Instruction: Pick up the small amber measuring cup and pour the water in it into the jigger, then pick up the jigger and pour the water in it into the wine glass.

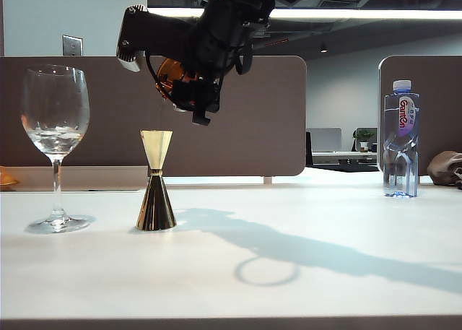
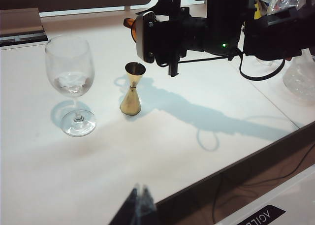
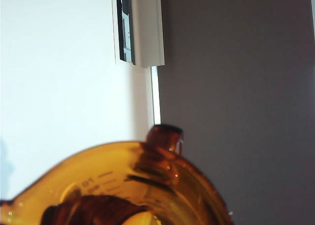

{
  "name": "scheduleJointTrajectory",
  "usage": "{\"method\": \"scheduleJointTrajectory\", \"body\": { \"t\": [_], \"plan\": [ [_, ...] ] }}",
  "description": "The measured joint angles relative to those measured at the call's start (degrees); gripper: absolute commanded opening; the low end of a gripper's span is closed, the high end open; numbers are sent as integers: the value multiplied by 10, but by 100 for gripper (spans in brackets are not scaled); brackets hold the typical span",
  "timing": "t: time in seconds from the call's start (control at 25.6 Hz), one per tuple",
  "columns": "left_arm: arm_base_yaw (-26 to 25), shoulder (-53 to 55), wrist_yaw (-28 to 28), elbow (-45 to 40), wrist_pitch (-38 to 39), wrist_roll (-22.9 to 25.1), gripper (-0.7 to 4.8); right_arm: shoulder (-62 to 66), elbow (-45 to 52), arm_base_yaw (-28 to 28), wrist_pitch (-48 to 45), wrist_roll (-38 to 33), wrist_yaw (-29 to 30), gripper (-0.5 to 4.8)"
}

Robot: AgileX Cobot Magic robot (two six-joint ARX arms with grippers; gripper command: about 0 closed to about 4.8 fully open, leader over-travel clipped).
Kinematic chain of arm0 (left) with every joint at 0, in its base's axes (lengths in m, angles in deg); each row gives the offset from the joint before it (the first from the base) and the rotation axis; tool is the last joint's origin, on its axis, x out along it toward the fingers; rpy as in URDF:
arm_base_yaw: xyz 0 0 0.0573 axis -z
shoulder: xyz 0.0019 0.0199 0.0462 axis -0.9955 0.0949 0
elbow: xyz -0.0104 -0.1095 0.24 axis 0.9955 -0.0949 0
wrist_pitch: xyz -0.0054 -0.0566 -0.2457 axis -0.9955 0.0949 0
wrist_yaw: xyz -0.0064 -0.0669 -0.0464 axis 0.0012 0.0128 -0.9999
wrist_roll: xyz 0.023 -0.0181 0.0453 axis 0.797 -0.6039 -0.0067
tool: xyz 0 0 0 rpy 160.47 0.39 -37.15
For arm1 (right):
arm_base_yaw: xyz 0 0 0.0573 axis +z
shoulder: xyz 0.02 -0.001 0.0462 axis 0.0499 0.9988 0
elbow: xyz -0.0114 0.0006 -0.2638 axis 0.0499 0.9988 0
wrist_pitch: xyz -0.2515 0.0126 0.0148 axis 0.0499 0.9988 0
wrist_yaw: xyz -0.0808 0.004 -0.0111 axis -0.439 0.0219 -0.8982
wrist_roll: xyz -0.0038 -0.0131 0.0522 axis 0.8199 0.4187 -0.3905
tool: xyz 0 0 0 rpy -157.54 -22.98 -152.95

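The small amber measuring cup (image 1: 168, 76) hangs tipped over in the air, with my right gripper (image 1: 185, 92) shut on it. It is above the jigger (image 1: 155, 183) and slightly to its right. The gold jigger stands upright on the white table, narrow cone up, and I see no stream of water. The wine glass (image 1: 55, 139) stands left of the jigger with clear liquid low in its bowl. In the right wrist view the cup (image 3: 123, 180) fills the near field. In the left wrist view my left gripper (image 2: 140, 194) hovers shut near the table's front edge, well short of the jigger (image 2: 131, 89) and wine glass (image 2: 71, 82).
A clear plastic bottle (image 1: 401, 139) with a white cap stands at the far right of the table. Brown partition panels (image 1: 253, 128) run behind the table. A clear glass vessel (image 2: 300, 80) sits beyond the right arm. The arm's shadow crosses the tabletop.
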Motion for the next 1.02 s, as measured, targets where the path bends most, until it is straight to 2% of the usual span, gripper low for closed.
{"method": "scheduleJointTrajectory", "body": {
  "t": [0.43, 0.82, 1.02],
  "plan": [
    [0, 0, 0, 0, 0, 0, -2, 0, 0, 0, -12, 23, 0, 44],
    [0, 0, 0, 0, 0, 0, -2, 0, 0, 0, -12, 125, 0, 44],
    [0, 0, 0, 0, 0, 0, -2, 0, 0, 0, -13, 125, 0, 44]
  ]
}}
